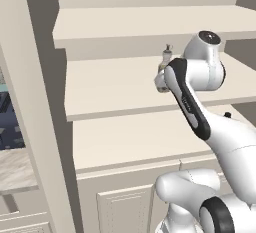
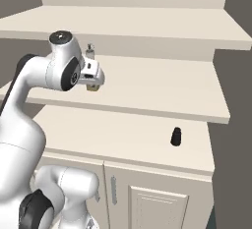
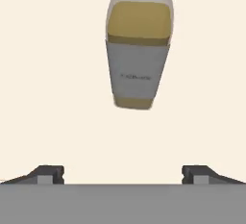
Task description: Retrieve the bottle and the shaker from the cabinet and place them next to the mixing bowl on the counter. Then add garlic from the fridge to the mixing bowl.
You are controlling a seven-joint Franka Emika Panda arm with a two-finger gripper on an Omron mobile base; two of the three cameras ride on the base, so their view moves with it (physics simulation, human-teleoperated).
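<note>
The bottle (image 3: 138, 59), yellowish-olive with a grey label and a dark grey cap, stands upright on the cabinet's middle open shelf (image 1: 110, 84). In the hand view it lies straight ahead of my gripper (image 3: 123, 174), whose fingers stand wide open and short of it, with nothing between them. From the base views my hand (image 2: 91, 78) hovers at the bottle (image 2: 90, 51), covering its middle; the bottle's cap (image 1: 167, 53) pokes up behind my forearm. The shaker (image 2: 175, 136), a small black cylinder, stands on the lower shelf to the right, and its top (image 1: 227, 114) peeks past my arm.
The cream cabinet has another shelf (image 2: 147, 24) close above the bottle and panelled doors (image 2: 157, 203) with grey handles below. A tall side panel (image 1: 35, 107) bounds the shelves on the left. A strip of marbled counter (image 1: 15, 169) lies beyond it.
</note>
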